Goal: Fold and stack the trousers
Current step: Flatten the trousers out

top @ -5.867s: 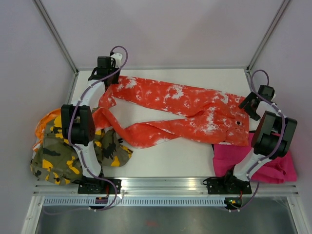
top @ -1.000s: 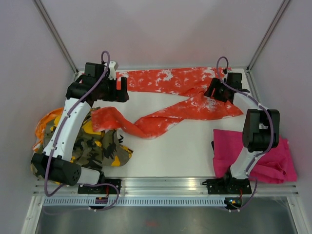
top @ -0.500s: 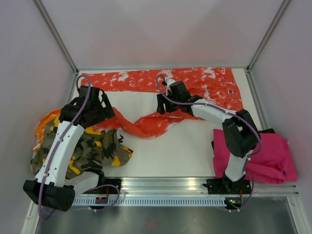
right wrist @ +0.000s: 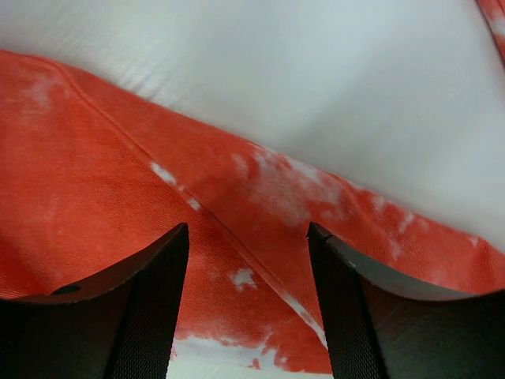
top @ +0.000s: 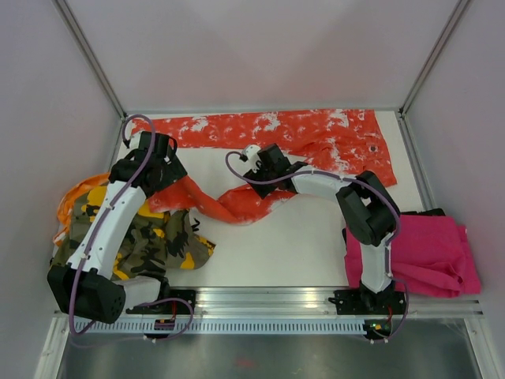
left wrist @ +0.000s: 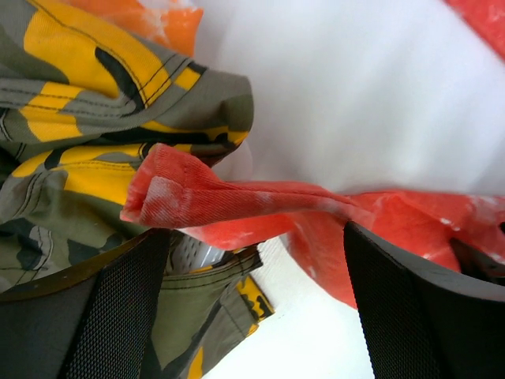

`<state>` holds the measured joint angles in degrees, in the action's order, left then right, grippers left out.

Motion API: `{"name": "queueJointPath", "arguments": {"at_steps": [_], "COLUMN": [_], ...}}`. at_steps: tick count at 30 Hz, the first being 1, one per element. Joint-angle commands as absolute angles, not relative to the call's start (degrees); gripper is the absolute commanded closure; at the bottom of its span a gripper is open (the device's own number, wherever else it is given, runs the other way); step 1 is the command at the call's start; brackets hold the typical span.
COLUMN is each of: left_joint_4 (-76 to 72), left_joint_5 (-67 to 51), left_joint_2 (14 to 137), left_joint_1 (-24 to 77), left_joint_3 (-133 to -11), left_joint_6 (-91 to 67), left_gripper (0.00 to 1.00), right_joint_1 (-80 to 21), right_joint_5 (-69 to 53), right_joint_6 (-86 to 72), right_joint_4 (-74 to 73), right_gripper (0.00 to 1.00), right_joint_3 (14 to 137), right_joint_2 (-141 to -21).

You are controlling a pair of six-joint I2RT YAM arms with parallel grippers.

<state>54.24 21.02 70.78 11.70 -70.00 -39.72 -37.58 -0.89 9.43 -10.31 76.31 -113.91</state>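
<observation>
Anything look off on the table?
Orange-red trousers aren't lying flat: one leg runs straight along the far edge, but the other leg snakes twisted toward the camouflage trousers, with its hem rolled up at their edge.

Your desk [top: 276, 253] is a white, matt top, evenly lit, with only soft shadows on it. Pale lilac-grey panels close it in: a back wall [top: 260, 47], a left wall [top: 39, 118] and a right wall [top: 473, 118]. A slanting aluminium left post [top: 90, 59] and right post [top: 435, 55] mark the far corners. Along the near edge you have an aluminium rail [top: 268, 298], then a slotted strip [top: 268, 324], then a dull grey metal sheet [top: 260, 355].
</observation>
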Motion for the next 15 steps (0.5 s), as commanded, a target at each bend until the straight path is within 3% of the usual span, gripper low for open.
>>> {"name": "queueJointPath", "arguments": {"at_steps": [1, 5, 8, 9, 11, 12, 15], "left_joint_4": [51.5, 51.5, 51.59, 51.59, 51.59, 51.68, 51.5], "left_joint_5": [21.97, 21.62, 20.74, 20.48, 20.65, 20.83, 19.96], "left_joint_2": [71.1, 71.01, 70.4, 70.23, 69.43, 69.35, 69.87], "left_joint_1": [11.43, 11.16, 10.9, 10.81, 10.72, 10.64, 10.63], "left_joint_3": [-73.21, -71.99, -71.89, -71.98, -71.98, -72.16, -73.21], "left_joint_6": [-41.84, -41.84, -40.96, -40.61, -39.38, -38.77, -32.8], "left_gripper": [0.05, 0.05, 0.04, 0.04, 0.04, 0.03, 0.0], "right_joint_1": [-37.97, -37.97, -37.97, -37.97, -37.97, -37.97, -37.88], "right_joint_5": [-2.35, -0.54, 2.19, 2.46, 2.46, 2.63, 4.04], "right_joint_6": [16.61, 17.31, 18.1, 18.28, 18.46, 18.28, 17.06], "right_joint_4": [-8.7, -7.47, -7.21, -7.29, -7.12, -7.12, -5.38], "right_gripper": [0.31, 0.36, 0.49, 0.62, 0.75, 0.9, 1.0], "right_joint_3": [79.01, 79.45, 80.68, 81.03, 81.65, 81.82, 81.83], "right_joint_2": [-114.52, -117.15, -120.05, -121.02, -121.55, -121.81, -120.15]}}
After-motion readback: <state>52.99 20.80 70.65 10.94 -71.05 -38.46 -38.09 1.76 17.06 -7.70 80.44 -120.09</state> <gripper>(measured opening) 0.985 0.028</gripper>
